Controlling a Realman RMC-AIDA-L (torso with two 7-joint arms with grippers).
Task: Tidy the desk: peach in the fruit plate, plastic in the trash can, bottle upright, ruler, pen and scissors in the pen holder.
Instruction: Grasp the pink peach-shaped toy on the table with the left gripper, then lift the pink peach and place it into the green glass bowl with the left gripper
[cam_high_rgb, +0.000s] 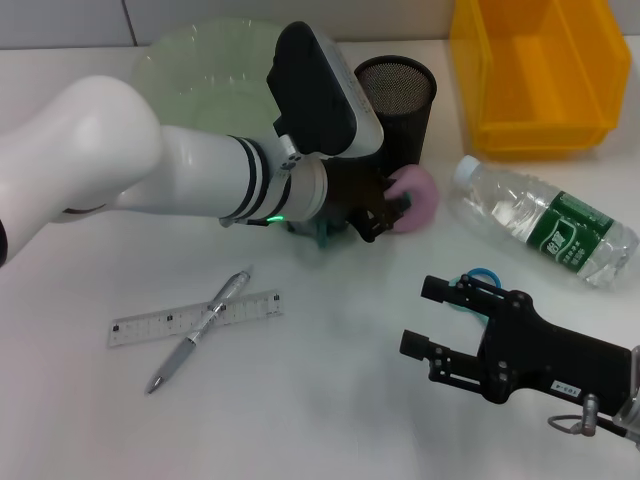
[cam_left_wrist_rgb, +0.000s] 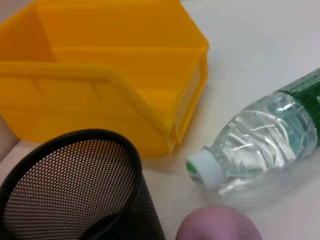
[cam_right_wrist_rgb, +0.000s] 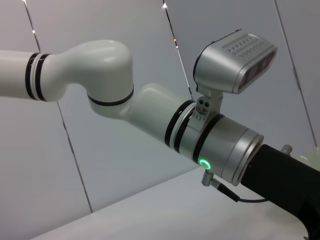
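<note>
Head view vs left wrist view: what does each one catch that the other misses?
Only the head view shows both grippers: the left gripper at the peach, the right gripper open over the blue-handled scissors. It also shows the ruler, pen and green fruit plate.
Only the left wrist view shows the yellow bin up close.
Both show the yellow bin, mesh pen holder, peach, and the bottle lying on its side.

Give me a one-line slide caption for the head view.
Left claw at the peach beside the pen holder; bottle lying down, right claw open near the scissors.
</note>
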